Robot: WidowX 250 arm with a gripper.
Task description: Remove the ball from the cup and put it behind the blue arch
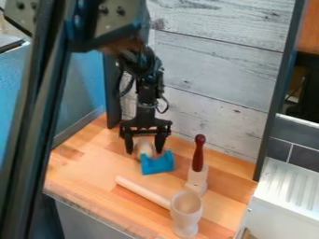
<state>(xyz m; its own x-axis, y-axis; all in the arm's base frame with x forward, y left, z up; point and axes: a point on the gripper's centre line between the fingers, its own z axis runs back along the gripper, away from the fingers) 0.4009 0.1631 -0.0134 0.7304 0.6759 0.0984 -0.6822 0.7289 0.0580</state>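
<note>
The black gripper (144, 145) hangs low over the back left of the wooden counter, its two fingers spread wide. Between and just beyond the fingertips is a pale, rounded thing (144, 146), apparently the ball, directly behind the blue arch (157, 164) and partly hidden by it. I see a gap on each side of it, so the fingers look open. At the counter's front stands the pale cup (185, 215), upright, with no ball visible in its mouth.
A pale wooden rod (143, 192) lies slantwise from the counter's middle to the cup. Behind the cup stands a tool with a dark red handle (198, 154) and pale base. A grey plank wall (218, 84) bounds the back; a white rack (289, 186) is at the right.
</note>
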